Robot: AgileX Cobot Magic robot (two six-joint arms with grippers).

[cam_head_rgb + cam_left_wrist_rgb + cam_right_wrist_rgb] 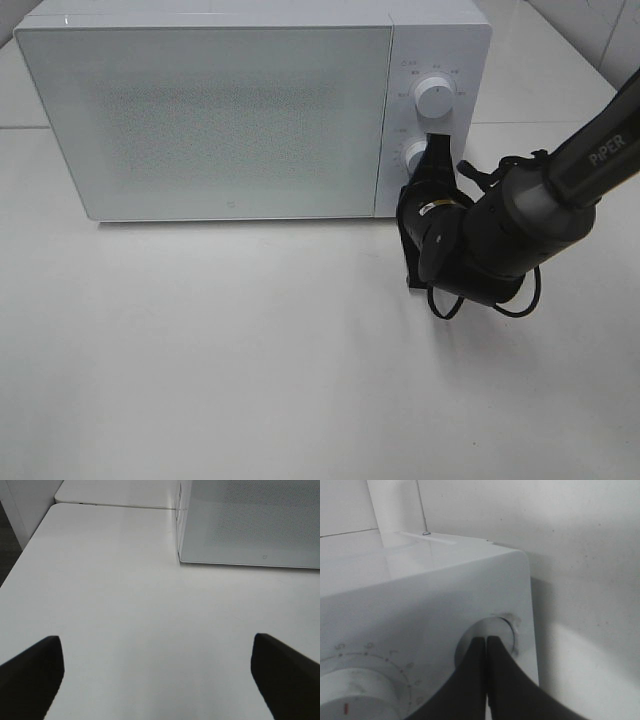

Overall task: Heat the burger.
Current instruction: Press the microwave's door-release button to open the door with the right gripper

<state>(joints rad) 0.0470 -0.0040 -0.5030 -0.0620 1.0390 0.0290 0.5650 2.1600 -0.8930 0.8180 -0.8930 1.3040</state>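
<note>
The burger is out of view. A white microwave (205, 115) stands at the back of the table with its door closed; its corner also shows in the left wrist view as the microwave (250, 525). My right gripper (436, 148) is shut, fingers pressed together, with its tips against the lower knob (413, 155) of the control panel. The right wrist view shows the same: the right gripper (486, 639) with its joined tips on that knob (500, 629). My left gripper (156, 645) is open above bare table with nothing between its fingers; the exterior view does not show it.
The upper knob (435, 97) sits above the one being touched; it appears as the dial knob (355, 695) with marks in the right wrist view. The white table (250, 350) stretches in front of the microwave. It goes on behind.
</note>
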